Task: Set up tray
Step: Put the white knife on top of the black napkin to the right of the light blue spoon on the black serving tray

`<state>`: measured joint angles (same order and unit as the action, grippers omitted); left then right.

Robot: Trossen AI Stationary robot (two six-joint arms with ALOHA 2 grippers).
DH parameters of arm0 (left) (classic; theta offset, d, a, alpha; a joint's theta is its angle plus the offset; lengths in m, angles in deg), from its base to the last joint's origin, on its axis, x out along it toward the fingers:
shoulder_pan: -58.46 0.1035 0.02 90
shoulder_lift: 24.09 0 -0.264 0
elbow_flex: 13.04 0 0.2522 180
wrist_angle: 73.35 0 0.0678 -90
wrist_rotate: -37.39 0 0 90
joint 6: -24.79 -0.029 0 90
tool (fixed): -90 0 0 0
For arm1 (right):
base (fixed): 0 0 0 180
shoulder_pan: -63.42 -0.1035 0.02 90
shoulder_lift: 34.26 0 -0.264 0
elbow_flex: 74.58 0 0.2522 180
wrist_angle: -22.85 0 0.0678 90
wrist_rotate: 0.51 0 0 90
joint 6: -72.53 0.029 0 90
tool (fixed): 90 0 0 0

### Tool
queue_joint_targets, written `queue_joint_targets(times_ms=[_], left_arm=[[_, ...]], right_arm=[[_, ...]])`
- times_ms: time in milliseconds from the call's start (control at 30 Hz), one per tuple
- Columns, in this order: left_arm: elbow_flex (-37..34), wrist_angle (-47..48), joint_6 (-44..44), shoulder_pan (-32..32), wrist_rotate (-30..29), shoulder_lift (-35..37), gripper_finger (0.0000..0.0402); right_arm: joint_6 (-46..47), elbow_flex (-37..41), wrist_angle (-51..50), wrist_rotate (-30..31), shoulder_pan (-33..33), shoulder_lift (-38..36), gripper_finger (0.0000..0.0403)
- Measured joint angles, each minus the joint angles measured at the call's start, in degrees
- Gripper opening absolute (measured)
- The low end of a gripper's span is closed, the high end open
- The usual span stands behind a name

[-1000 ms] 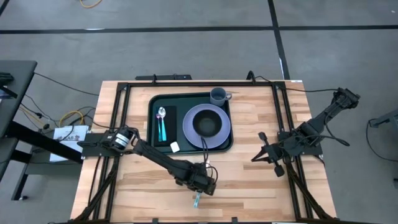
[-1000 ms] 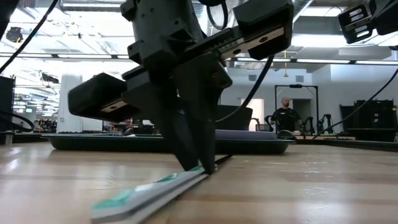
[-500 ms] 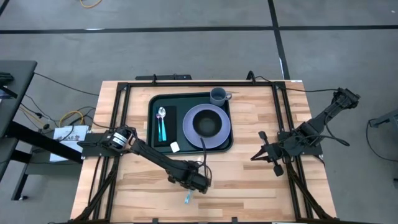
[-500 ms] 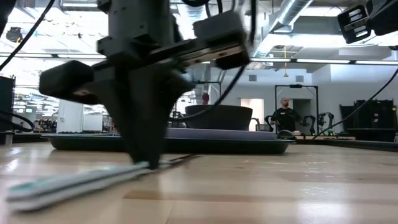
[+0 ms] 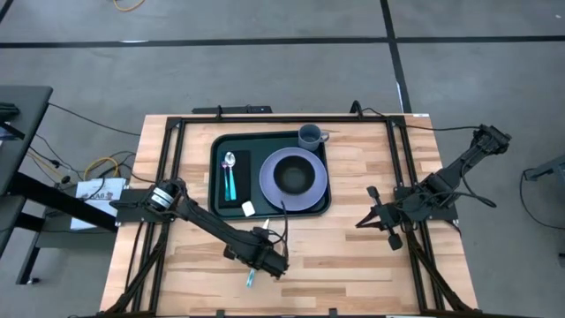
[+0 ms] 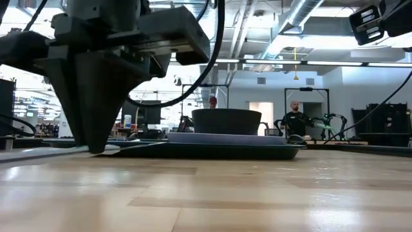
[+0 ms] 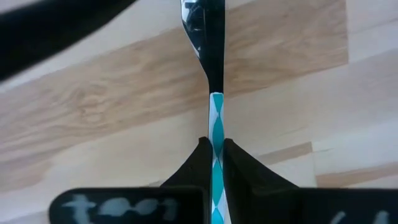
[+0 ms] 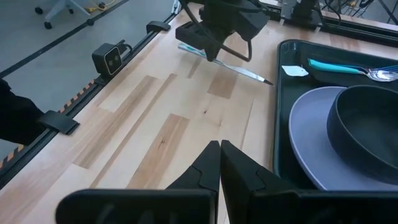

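My left gripper point(image 5: 263, 261) point(image 7: 215, 146) is over the near middle of the table, shut on a knife point(image 7: 215, 118) with a teal-and-white patterned handle and a metal blade point(image 8: 249, 73). The dark green tray point(image 5: 215, 152) sits at the far middle. It holds a black napkin with a teal-handled spoon point(image 5: 229, 174), a grey-purple plate point(image 5: 267, 181) with a black bowl point(image 5: 292, 177), and a blue-grey mug point(image 5: 309, 135). My right gripper point(image 5: 362, 223) point(image 8: 219, 149) waits shut above the table, right of the tray. My left gripper pinches the knife's patterned handle point(image 7: 216, 132) between its two fingers point(image 7: 200, 163), coming from above and pointing down, across the knife. The blade sticks out toward the tray, and the handle's end point(image 5: 250, 281) points to the near edge. The knife lies about level, low over the wood.
Bare wooden tabletop point(image 5: 344, 256) lies between the tray and the near edge. Black frame rails point(image 5: 177, 132) run along the table's sides, and a small camera block point(image 8: 107, 57) sits at the near edge. People stand in the room beyond point(image 6: 296, 119).
My left gripper has moved toward the table's left along the near side, still shut on the knife. The knife travelled with it. Its handle end, which sloped down toward the table a second ago, now sits about level with the blade.
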<state>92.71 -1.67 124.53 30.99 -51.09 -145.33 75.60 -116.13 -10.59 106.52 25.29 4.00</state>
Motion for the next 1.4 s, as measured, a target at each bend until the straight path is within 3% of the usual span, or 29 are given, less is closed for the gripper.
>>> queue_joint_targets(times_ms=[267,600,667,800,1033,1400], left_arm=[[0.15,1.07,3.28,-0.78,-1.98,3.62,0.0000],[-1.62,15.92,13.64,-1.76,-12.72,14.05,0.0000],[-4.72,16.22,12.76,1.06,-14.70,17.02,0.0000],[-14.73,7.53,5.24,9.27,-17.33,24.65,0.0000],[-32.23,-7.43,-8.52,26.11,-13.94,35.84,0.0000],[-35.35,-12.42,-27.56,43.07,-6.28,34.67,0.0000]], right_arm=[[-0.02,0.00,-0.96,0.02,0.00,-0.02,0.0005],[-0.02,0.00,-2.56,0.02,0.00,-0.02,0.0005],[0.00,0.00,-2.58,0.18,0.02,-0.02,0.0005],[-0.02,0.00,-2.60,1.49,0.01,-0.02,0.0005],[0.00,0.00,-2.60,3.34,0.02,-0.02,0.0005],[0.56,0.00,-2.62,5.81,0.02,-0.02,0.0005]])
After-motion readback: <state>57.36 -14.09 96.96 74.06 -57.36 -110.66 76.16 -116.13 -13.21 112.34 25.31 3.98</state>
